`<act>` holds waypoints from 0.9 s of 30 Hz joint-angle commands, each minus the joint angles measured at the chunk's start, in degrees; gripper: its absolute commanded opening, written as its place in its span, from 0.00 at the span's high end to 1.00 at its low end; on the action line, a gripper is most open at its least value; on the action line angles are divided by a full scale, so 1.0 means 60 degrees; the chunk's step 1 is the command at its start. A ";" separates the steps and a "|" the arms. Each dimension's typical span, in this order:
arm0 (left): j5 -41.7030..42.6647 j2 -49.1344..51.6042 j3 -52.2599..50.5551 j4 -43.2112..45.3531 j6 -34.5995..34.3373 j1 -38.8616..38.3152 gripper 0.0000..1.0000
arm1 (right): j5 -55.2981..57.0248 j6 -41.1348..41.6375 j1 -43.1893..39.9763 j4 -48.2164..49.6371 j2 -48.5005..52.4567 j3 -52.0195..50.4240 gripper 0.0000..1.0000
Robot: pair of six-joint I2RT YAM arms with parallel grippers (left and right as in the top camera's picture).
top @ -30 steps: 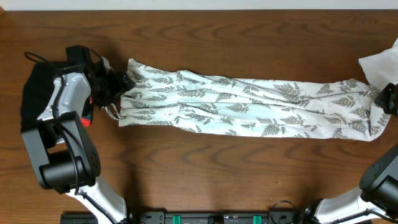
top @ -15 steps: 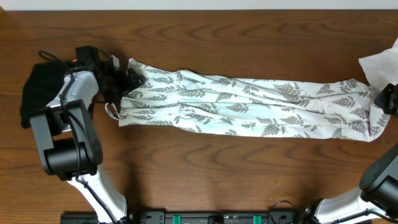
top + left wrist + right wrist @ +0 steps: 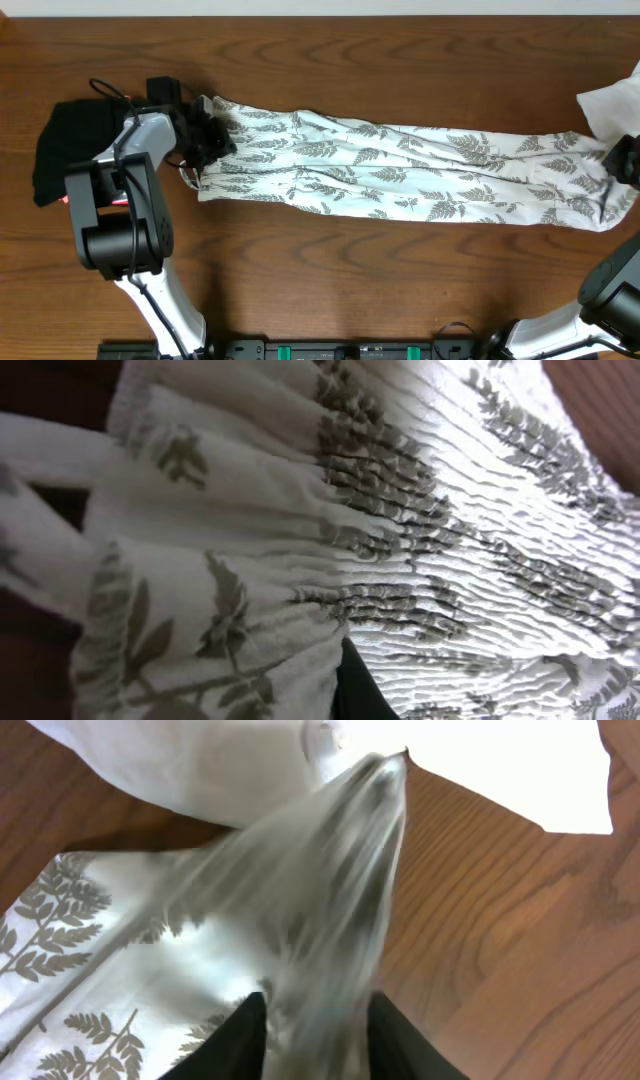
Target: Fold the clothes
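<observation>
The long, thin white fabric dress with a grey-green fern-leaf print (image 3: pixel 400 175) lies stretched out across the brown wooden table (image 3: pixel 350 290), spanning almost the whole stretch between the two arms. The jaws of the left arm (image 3: pixel 115 205) are closed tight on the gathered, shirred left end, with the cloth bunched close against the wrist camera. The jaws of the right arm (image 3: pixel 615 285) stand partly apart at the far right end. A blurred streak of printed cloth runs between the two dark fingers (image 3: pixel 245 1038), and whether they have any hold on it cannot be told. The likely trouble is an uneven fold. If only the left end is gripped when it is carried across, the thin fabric would probably drag, twist or crumple rather than double over cleanly. The plain white unprinted cloth (image 3: pixel 610 105), lying right against the dress's right end, might be swept along. The black bundle (image 3: pixel 60 150) beside the left arm could also be nudged.
</observation>
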 commanded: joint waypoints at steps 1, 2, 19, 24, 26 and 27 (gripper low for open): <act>-0.0106 -0.0790 -0.0051 -0.0044 0.0091 0.0168 0.94 | 0.0066 0.0000 -0.0033 -0.0004 -0.0098 0.0153 0.64; -0.0211 -0.1005 -0.0051 -0.0051 0.0091 0.0211 0.94 | 0.0022 0.0000 -0.0029 -0.0007 -0.0095 0.0153 0.64; -0.0885 -0.4444 0.0036 -0.0087 -0.0055 0.1191 0.94 | -0.0871 0.0000 -0.0033 -0.0076 -0.0095 0.0153 0.67; -0.0882 -0.4936 0.0047 -0.0087 -0.0302 0.1191 0.94 | -0.1089 0.0004 -0.0033 -0.0087 -0.0098 0.0153 0.69; -0.0867 -0.5166 0.0102 -0.0138 -0.0594 0.1144 0.94 | -0.1151 0.0007 -0.0033 -0.0080 -0.0095 0.0153 0.71; -0.0805 -0.5289 0.0157 -0.0164 -0.0685 0.1082 0.94 | -0.1151 0.0007 -0.0033 -0.0080 -0.0098 0.0153 0.71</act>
